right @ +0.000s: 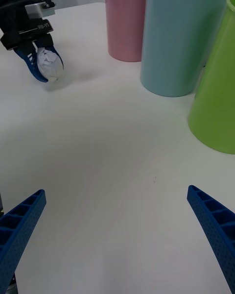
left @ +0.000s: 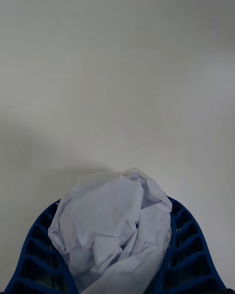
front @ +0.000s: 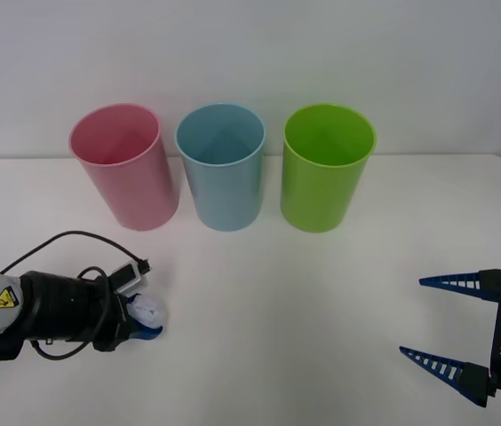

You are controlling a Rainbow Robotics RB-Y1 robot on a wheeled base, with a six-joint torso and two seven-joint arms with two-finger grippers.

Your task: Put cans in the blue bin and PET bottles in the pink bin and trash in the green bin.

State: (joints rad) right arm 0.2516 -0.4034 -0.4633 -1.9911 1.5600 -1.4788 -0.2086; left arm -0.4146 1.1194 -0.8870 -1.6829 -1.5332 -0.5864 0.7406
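Low at eight o'clock on the white table (front: 304, 302), left gripper (front: 148, 321) has blue ribbed fingers (left: 188, 247) clamped around the small crumpled white paper ball (front: 149, 311). Right gripper (front: 437, 321), four o'clock, fingers spread wide, holding nothing. Tall tapered plastic bins at twelve o'clock: pink (front: 124, 165), light-blue (front: 222, 165), lime-green (front: 325, 165).
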